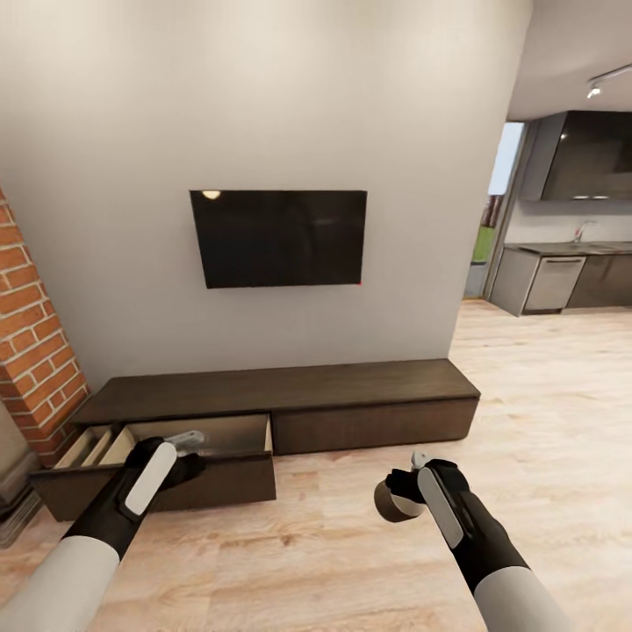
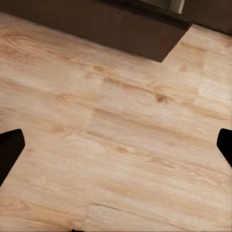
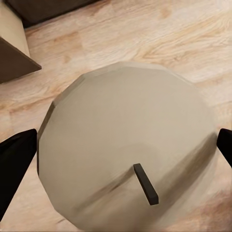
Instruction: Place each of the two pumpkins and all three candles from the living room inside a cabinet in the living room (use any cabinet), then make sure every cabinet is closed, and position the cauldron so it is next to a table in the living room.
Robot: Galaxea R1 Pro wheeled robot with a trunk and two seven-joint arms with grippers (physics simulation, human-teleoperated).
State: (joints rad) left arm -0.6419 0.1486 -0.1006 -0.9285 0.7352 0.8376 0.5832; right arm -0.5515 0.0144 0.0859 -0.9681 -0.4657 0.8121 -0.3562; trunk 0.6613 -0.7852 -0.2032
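Observation:
The long dark-brown cabinet (image 1: pixel 351 395) runs along the wall under the television. Its left drawer (image 1: pixel 224 436) is pulled out, and the pale inside I can see holds nothing. My left gripper (image 1: pixel 189 443) hovers at that drawer's front edge, open and holding nothing; the left wrist view has its fingers (image 2: pixel 9 152) wide apart over bare floor. My right gripper (image 1: pixel 405 493) hangs over the floor in front of the cabinet's right half, shut on an olive-tan candle (image 1: pixel 393 506). The candle (image 3: pixel 121 140) shows its top and dark wick. The pumpkins and the cauldron are out of view.
A black television (image 1: pixel 279 237) hangs on the grey wall. A brick column (image 1: pixel 31 351) stands left of the cabinet. The kitchen (image 1: pixel 562 272) opens at the back right. Light wooden floor (image 1: pixel 527 412) stretches to the right.

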